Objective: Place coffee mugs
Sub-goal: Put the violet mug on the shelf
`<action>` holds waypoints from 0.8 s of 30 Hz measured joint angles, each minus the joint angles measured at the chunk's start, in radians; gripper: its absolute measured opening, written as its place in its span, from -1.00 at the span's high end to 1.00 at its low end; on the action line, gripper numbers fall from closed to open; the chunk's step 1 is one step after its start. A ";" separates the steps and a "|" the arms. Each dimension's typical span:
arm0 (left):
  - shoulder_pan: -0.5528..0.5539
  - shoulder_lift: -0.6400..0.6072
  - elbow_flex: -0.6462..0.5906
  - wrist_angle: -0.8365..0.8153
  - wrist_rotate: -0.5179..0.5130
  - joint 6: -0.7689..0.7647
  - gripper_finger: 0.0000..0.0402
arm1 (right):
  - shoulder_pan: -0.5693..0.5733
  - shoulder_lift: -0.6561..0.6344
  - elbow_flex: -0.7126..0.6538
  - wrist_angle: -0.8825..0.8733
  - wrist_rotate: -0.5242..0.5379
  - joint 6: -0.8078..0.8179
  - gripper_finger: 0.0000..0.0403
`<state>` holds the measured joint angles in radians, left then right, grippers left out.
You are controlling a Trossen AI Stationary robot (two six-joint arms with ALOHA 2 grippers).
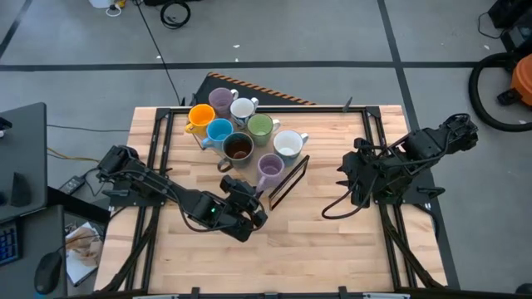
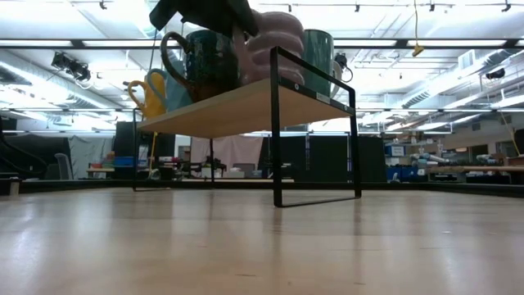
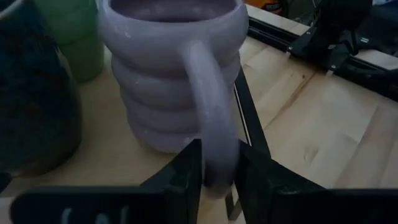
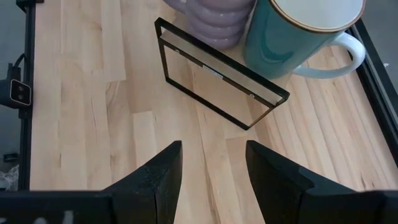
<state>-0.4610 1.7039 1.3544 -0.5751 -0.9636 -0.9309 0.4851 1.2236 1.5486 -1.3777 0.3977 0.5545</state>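
Your left hand (image 3: 214,177) is holding still, fingers around the lavender mug's (image 3: 171,74) handle; right hand (image 4: 211,177) is idling open.

The table (image 1: 332,241) is pale butcher-block wood with a smooth satin sheen. The rack (image 2: 315,94) has a thin matt black metal frame and a light wooden shelf. The ribbed lavender mug (image 3: 171,74) and the teal mug (image 4: 292,43) are glossy glazed ceramic.
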 joint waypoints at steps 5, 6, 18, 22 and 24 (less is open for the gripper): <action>0.000 0.000 0.000 0.000 -0.012 0.000 0.46 | 0.000 0.000 0.000 0.000 -0.003 0.000 0.09; 0.000 0.000 0.000 0.000 -0.012 0.000 0.46 | 0.000 0.000 0.000 0.000 -0.004 0.000 0.09; -0.001 0.000 0.000 0.001 0.005 0.000 0.43 | 0.006 0.000 0.000 0.001 -0.007 0.000 0.09; -0.001 0.000 0.000 -0.002 0.022 0.000 0.47 | 0.006 0.000 0.000 0.011 -0.007 0.000 0.09; -0.001 0.000 0.000 -0.004 0.022 0.000 0.50 | 0.006 0.000 0.000 0.016 -0.007 0.000 0.09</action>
<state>-0.4618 1.7039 1.3544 -0.5789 -0.9421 -0.9306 0.4915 1.2236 1.5486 -1.3619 0.3908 0.5545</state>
